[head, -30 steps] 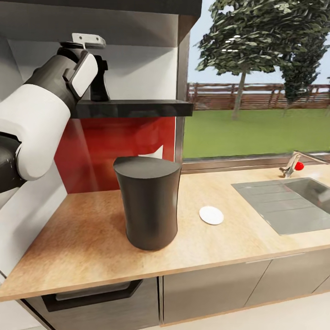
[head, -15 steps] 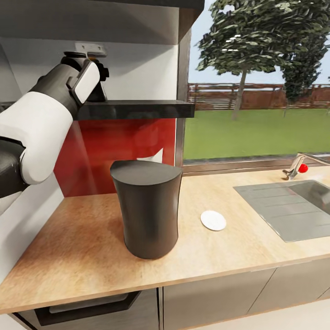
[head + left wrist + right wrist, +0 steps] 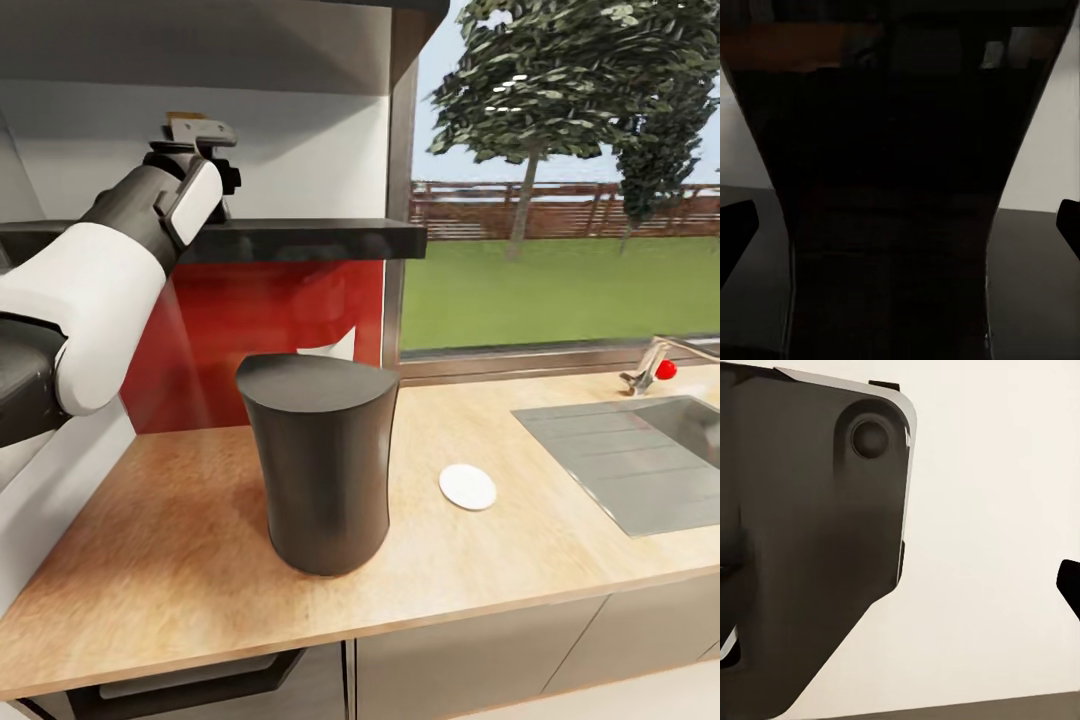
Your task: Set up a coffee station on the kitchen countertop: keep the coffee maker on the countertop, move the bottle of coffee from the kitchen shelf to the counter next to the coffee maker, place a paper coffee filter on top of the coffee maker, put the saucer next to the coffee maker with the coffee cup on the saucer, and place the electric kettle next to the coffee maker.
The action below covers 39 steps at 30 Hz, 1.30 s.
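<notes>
The dark, rounded coffee maker (image 3: 320, 460) stands on the wooden countertop (image 3: 180, 560). A small white disc, the saucer (image 3: 467, 487) by its look, lies to its right. My left arm reaches up over the black shelf (image 3: 300, 238), with the left gripper (image 3: 198, 140) at the back of it. In the left wrist view a dark bottle (image 3: 892, 187) stands very close between the two spread fingertips (image 3: 736, 225); the left gripper (image 3: 900, 225) is open around it. Of the right gripper one fingertip (image 3: 1071, 585) shows at the picture's edge, spread wide.
A red backsplash (image 3: 260, 320) sits under the shelf, and a window looks onto a lawn behind the counter. A steel sink (image 3: 630, 450) with a tap (image 3: 650, 368) lies at the right. Drawers run below the counter. A dark part of my own body (image 3: 802, 547) shows in the right wrist view.
My left gripper has come down closer to the shelf and reached further in. The head camera has shifted a little, so the counter sits slightly differently in the picture.
</notes>
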Available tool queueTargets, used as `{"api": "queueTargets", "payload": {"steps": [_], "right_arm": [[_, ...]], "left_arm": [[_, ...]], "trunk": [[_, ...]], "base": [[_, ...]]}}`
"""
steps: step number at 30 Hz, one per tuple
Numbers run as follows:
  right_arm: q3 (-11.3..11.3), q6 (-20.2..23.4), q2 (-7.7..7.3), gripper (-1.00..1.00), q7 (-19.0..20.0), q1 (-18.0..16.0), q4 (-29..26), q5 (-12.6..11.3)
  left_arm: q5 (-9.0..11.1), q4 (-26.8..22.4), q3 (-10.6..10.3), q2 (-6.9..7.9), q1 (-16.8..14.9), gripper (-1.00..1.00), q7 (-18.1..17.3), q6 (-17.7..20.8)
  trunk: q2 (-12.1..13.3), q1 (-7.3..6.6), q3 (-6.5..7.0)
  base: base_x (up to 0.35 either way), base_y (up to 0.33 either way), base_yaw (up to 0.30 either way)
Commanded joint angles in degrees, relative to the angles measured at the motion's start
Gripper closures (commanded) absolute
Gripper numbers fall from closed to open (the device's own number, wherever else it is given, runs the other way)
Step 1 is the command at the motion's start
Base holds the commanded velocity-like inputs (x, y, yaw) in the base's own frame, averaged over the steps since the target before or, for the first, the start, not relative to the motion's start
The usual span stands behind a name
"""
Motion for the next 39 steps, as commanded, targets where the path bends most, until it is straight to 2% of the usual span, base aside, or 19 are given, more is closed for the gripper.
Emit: {"api": "queueTargets", "payload": {"steps": [1,17,26,27,39], "right_arm": [[-0.5,-0.1,0.00,-1.00,-0.2,-0.1,0.1,0.6],[-0.5,-0.1,0.00,-1.00,-0.2,-0.1,0.1,0.6],[-0.5,-0.1,0.00,-1.00,-0.2,-0.1,0.1,0.6],[-0.5,-0.1,0.00,-1.00,-0.2,-0.1,0.1,0.6],[-0.5,-0.1,0.00,-1.00,-0.2,-0.1,0.1,0.6]], "left_arm": [[0.6,0.0,-0.5,0.04,-0.1,-1.00,0.4,0.2],[0.7,-0.4,-0.4,1.54,0.0,-1.00,0.4,0.2],[0.9,-0.1,-0.5,1.65,0.1,-1.00,0.4,0.2],[0.9,0.0,-0.5,1.64,0.1,1.00,0.4,0.1],[1.3,-0.3,-0.4,1.69,1.2,1.00,0.2,-2.1]], "trunk": [[-0.1,0.05,-0.13],[-0.1,0.05,-0.13],[-0.1,0.05,-0.13],[-0.1,0.05,-0.13],[-0.1,0.05,-0.13]], "base": [[0.116,0.000,0.000],[0.013,0.000,0.000],[0.000,0.000,0.000],[0.000,0.000,0.000],[0.000,0.000,0.000]]}}
